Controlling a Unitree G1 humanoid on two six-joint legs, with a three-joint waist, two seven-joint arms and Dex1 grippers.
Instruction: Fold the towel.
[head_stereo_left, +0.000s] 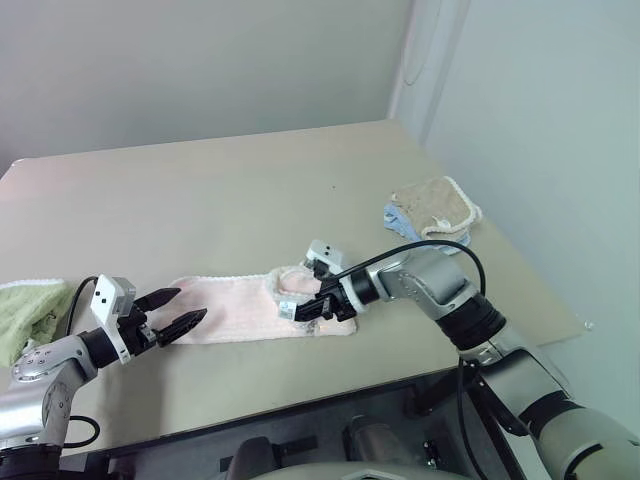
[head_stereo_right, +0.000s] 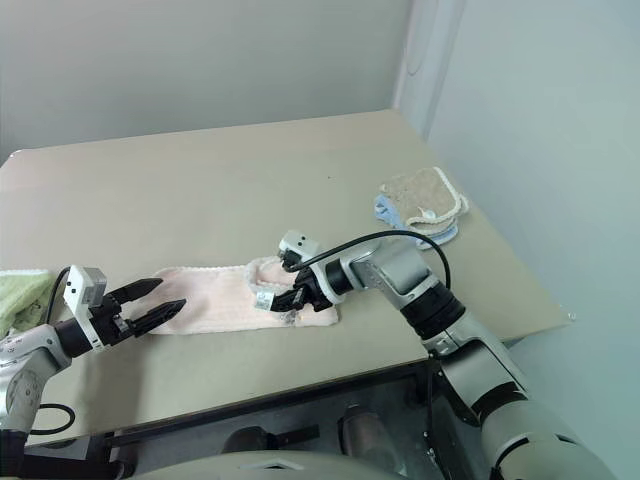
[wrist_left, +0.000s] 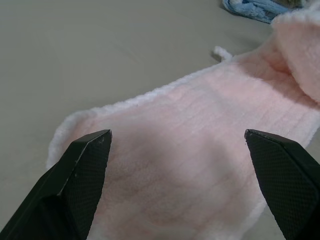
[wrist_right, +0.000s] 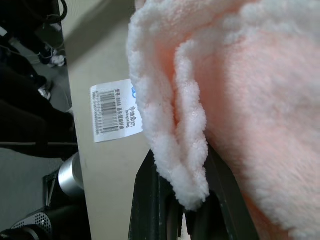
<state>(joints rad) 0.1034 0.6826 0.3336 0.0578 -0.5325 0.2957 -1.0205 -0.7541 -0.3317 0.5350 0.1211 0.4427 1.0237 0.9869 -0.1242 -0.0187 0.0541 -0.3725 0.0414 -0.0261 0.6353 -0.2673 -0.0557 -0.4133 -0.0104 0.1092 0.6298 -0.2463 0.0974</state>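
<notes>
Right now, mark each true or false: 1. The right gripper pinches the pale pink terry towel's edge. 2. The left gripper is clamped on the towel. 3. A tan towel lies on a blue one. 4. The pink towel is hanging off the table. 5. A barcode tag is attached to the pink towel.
1. True: the right gripper is shut on the pale pink terry towel.
2. False: the left gripper is open at its end.
3. True: tan towel, blue towel.
4. False: it lies on the table.
5. True: barcode tag.
</notes>
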